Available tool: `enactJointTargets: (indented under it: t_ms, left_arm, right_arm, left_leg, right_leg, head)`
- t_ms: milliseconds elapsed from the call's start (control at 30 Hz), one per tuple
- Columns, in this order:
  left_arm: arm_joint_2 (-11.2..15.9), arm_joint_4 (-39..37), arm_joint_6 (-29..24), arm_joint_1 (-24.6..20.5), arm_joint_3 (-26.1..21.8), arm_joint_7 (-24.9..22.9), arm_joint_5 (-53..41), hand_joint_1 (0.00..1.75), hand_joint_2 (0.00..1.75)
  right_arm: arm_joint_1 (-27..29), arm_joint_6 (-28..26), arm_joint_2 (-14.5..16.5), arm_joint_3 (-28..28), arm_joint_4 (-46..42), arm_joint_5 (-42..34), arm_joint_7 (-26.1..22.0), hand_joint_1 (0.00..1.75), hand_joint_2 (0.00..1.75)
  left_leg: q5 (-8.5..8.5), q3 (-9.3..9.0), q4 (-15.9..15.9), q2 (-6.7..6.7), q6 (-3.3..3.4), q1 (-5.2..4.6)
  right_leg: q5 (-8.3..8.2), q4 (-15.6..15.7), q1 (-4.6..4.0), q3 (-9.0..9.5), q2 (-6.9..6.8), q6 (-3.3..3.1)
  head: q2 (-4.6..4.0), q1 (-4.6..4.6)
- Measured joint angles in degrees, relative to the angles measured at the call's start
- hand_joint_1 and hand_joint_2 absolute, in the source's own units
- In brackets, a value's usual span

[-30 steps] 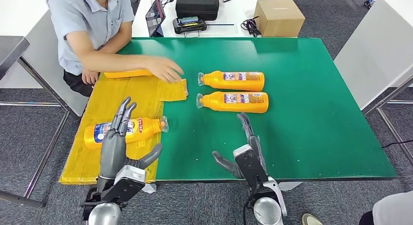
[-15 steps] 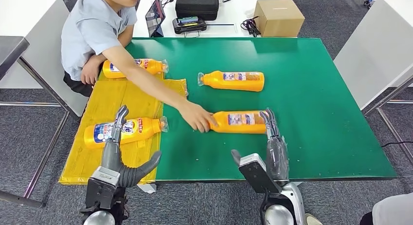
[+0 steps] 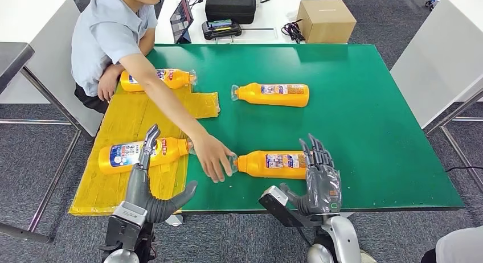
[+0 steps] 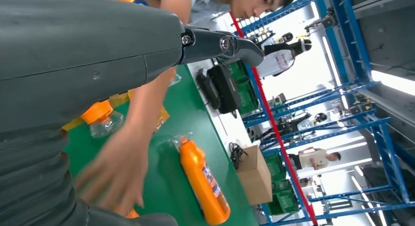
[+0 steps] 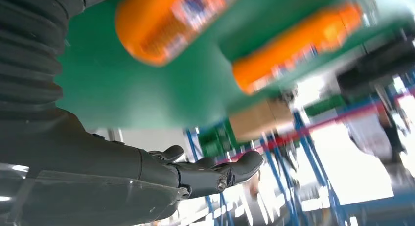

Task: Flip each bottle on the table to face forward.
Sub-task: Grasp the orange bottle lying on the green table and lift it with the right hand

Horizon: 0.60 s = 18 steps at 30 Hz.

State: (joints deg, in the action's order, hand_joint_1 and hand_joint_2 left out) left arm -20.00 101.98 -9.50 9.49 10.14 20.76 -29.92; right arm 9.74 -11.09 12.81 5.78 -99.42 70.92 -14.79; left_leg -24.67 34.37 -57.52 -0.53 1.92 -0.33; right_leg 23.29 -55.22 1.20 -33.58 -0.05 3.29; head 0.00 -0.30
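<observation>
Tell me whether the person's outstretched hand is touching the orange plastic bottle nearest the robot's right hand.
Touching. The head view shows the person's hand closed over the cap end of the orange bottle lying on the green table, with no gap between them.

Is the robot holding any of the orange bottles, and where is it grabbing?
No. The left hand and right hand are both open and hold nothing. A person's hand touches the cap end of the nearest bottle.

A green surface [image 3: 370, 132] stood on grey carpet [image 3: 34, 160]. Behind it, a white table [image 3: 273, 12] carried a cardboard box [image 3: 326, 20] and a black case [image 3: 230, 4]. Beyond that table rose blue shelving [image 4: 372, 118] under bright light.
</observation>
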Motion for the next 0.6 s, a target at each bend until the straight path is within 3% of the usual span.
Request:
enactJointTargets:
  t_ms: [333, 600]
  left_arm:
    - [0.0, -0.07, 1.02, -0.12, 0.28, -1.23, 0.52, 0.0, 1.75]
    - [0.0, -1.28, 3.61, -1.29, 0.72, -4.49, 2.46, 0.0, 1.75]
  right_arm:
    - [-0.64, 2.49, -2.67, 2.67, 3.47, 2.1, 2.9, 0.0, 1.75]
    - [-5.77, 6.44, -7.18, 4.53, 8.96, 6.87, 8.38, 0.0, 1.75]
  left_leg:
    - [0.0, 0.01, 0.0, 0.0, 0.0, 0.0]
    - [0.03, -0.01, -0.01, 0.01, 0.03, -0.02]
  right_leg:
    - [0.0, 0.0, 0.0, 0.0, 0.0, 0.0]
    - [-0.03, 0.0, 0.01, 0.01, 0.0, 0.02]
  head:
    - [0.0, 0.01]
    - [0.0, 0.01]
